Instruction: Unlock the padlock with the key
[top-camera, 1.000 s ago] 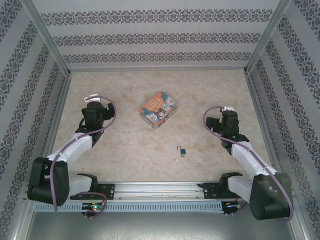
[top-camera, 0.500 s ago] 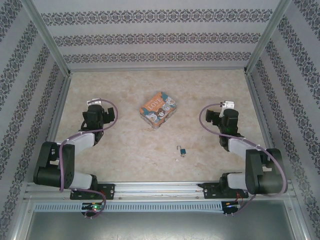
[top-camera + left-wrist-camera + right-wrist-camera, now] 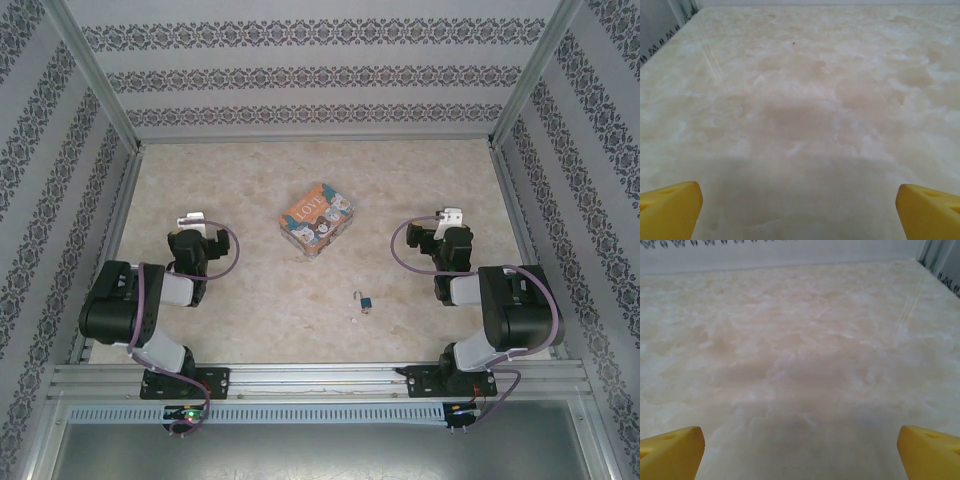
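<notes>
The tiny blue-teal padlock (image 3: 366, 302) with its silvery shackle lies on the table's near middle, and a small pale bit beside it (image 3: 356, 319) is too small to identify. My left gripper (image 3: 190, 232) sits folded back at the left, far from the padlock. Its yellow fingertips (image 3: 670, 210) stand wide apart over bare table, so the left gripper (image 3: 800, 215) is open with nothing between its fingers. My right gripper (image 3: 447, 235) is folded back at the right. In its wrist view the right gripper (image 3: 800, 455) is open too, fingertips (image 3: 930, 450) spread over bare table.
An orange "LOVE" picture tin (image 3: 316, 219) lies at the table's centre, beyond the padlock. Patterned walls with metal posts (image 3: 105, 100) enclose the marble-look table (image 3: 260, 180) on three sides. The base rail (image 3: 320, 378) runs along the near edge.
Both arms have folded back toward their bases, the left gripper dropping down and drawing slightly nearer, the right one moving slightly farther away. The padlock and tin have not moved.
</notes>
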Robot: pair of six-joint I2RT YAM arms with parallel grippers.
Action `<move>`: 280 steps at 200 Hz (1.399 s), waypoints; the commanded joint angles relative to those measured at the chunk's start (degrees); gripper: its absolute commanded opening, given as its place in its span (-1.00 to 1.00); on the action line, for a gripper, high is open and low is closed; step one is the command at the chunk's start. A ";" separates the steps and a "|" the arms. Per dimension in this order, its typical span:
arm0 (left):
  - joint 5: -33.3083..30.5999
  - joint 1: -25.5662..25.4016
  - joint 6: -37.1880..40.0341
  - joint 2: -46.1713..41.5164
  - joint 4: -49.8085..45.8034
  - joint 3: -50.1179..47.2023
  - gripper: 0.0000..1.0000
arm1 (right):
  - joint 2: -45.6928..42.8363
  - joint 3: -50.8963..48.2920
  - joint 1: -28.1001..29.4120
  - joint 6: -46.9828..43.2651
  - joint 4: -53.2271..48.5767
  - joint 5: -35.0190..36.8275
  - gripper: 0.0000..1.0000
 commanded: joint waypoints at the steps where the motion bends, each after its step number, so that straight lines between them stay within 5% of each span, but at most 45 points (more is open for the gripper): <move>1: 0.75 0.90 0.27 -0.57 5.57 0.37 0.99 | -0.26 0.90 -0.53 -0.51 1.29 -0.93 0.97; 280: 2.05 0.93 1.36 0.36 5.45 1.39 0.99 | -0.13 2.92 0.80 -1.90 0.60 0.83 0.97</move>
